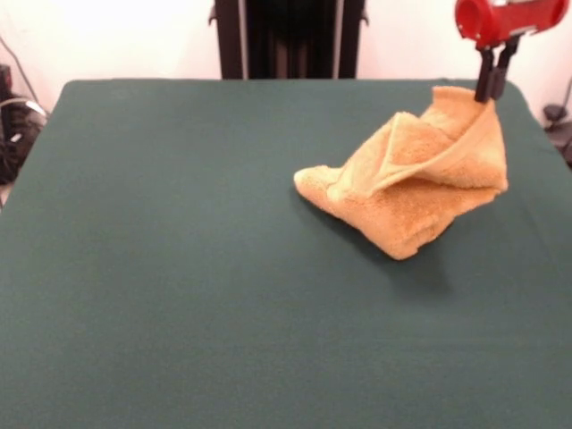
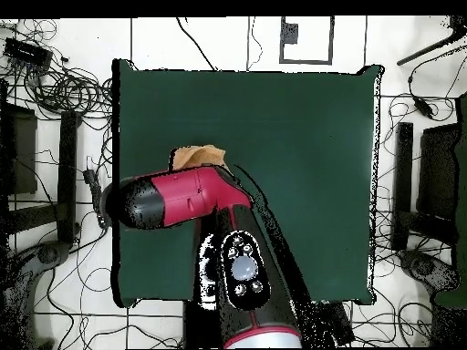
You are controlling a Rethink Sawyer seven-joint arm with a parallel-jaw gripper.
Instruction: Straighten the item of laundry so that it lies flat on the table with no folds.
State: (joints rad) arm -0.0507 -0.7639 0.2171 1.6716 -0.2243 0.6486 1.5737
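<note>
Nearest the camera, only bare green table (image 1: 179, 313). Further back, right of centre, orange towel (image 1: 411, 183) in a folded heap, one corner pulled up off the surface. At that raised corner, gripper (image 1: 494, 88) pinched closed on the cloth. Behind, black pedestal (image 1: 288, 37) at far edge.

A red and black robot arm (image 1: 505, 20) enters from the upper right of the front view, its red wrist section lying roughly level. Beneath it the black gripper (image 1: 493, 88) points straight down, its two thin fingers (image 1: 485, 76) pressed close together. From overhead, the arm (image 2: 182, 199) reaches from the base at the bottom edge and bends left.
</note>
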